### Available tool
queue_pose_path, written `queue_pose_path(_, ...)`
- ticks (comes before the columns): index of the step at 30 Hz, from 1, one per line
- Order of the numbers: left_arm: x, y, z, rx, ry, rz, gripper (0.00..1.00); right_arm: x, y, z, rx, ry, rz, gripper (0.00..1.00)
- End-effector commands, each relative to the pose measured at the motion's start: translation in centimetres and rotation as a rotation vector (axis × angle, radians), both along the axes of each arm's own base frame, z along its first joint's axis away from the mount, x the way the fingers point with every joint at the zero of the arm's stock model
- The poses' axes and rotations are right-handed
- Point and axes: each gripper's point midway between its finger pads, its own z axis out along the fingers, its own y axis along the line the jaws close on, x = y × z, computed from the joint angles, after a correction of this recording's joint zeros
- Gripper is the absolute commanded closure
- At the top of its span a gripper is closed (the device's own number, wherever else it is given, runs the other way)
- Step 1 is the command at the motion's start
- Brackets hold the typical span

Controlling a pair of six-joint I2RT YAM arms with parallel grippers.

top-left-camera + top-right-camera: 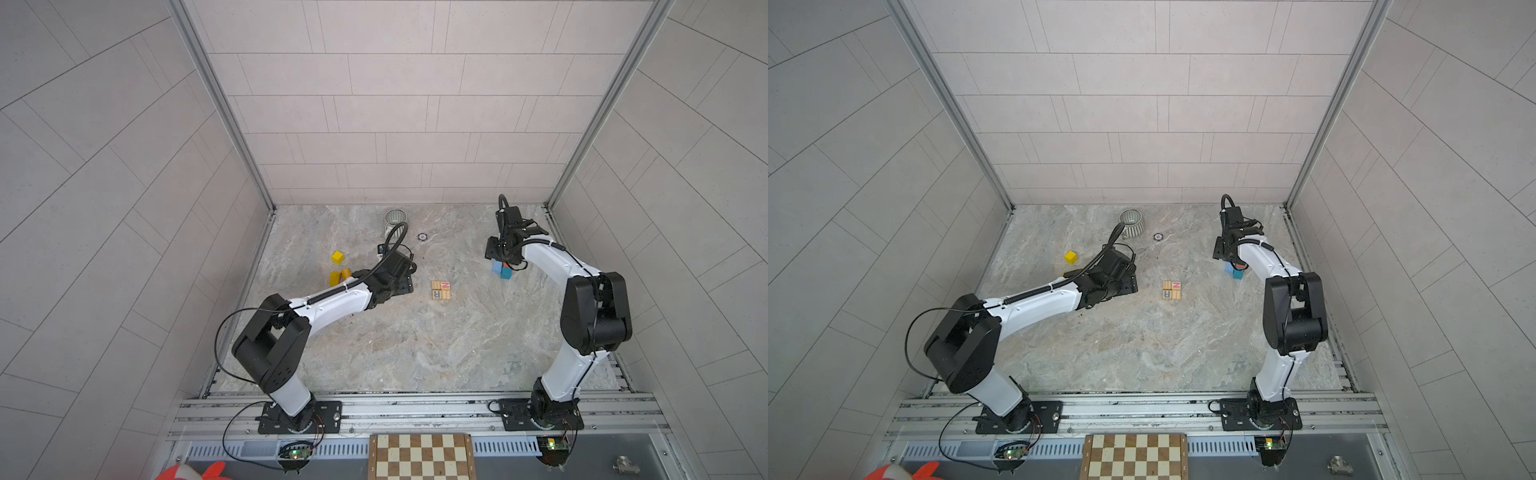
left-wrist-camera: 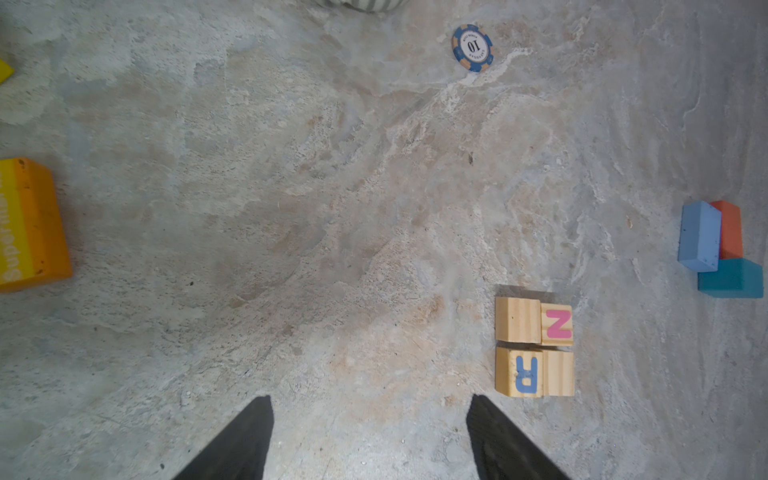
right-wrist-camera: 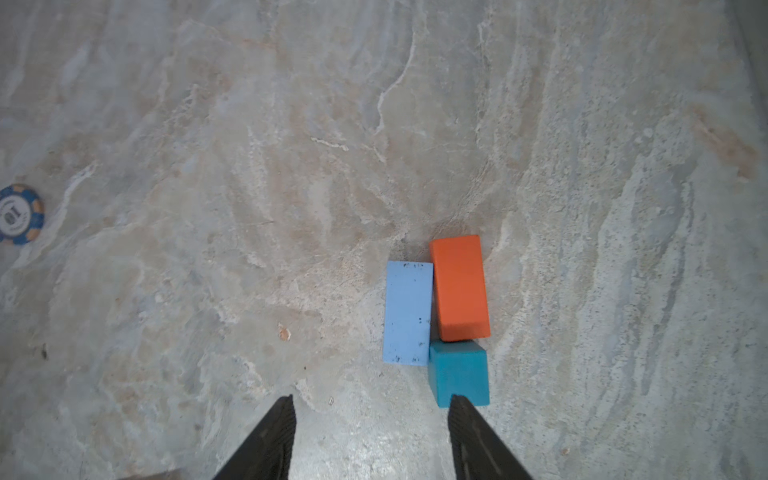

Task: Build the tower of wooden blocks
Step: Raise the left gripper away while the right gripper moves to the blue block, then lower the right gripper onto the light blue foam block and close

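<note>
Four natural-wood letter cubes sit flat in a two-by-two square mid-desk. Light-blue rectangular wood block, orange-red rectangular block and teal cube touch in a cluster toward the right edge. The right end effector hangs over them, jaws apart, empty. Small yellow cube and yellow-and-orange block lie near the left edge. Left end effector is wide, empty, over bare desk.
</note>
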Motion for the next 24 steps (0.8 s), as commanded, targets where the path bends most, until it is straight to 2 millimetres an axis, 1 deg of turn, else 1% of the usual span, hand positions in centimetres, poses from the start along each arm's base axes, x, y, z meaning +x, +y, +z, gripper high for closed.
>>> queue_pose_path(1, 0.9, -0.1, -0.1, -0.034, -0.005, -0.003, 0.2, -0.6, -1.3, -1.7, -0.04, 0.094, -0.033, 0.49)
queue_pose_path(3, 0.9, 0.1, -0.5, -0.039, 0.001, -0.003, 0.2, -0.2, -1.7, -2.8, -0.046, 0.118, -0.04, 0.5)
queue_pose_path(6, 1.0, 0.2, -1.1, -0.052, 0.012, -0.003, 0.2, 0.2, -2.2, -4.0, -0.048, 0.14, -0.049, 0.5)
queue_pose_path(16, 1.1, -0.7, -3.6, -0.095, 0.077, -0.028, 0.2, 0.8, -2.6, -6.4, -0.037, 0.187, -0.052, 0.5)
queue_pose_path(19, 1.1, -0.8, -4.0, -0.099, 0.082, -0.032, 0.2, 0.8, -2.3, -7.1, -0.018, 0.193, -0.052, 0.53)
queue_pose_path(24, 1.3, -0.6, -4.1, -0.1, 0.085, -0.023, 0.2, 1.0, -2.1, -7.9, -0.006, 0.201, -0.049, 0.59)
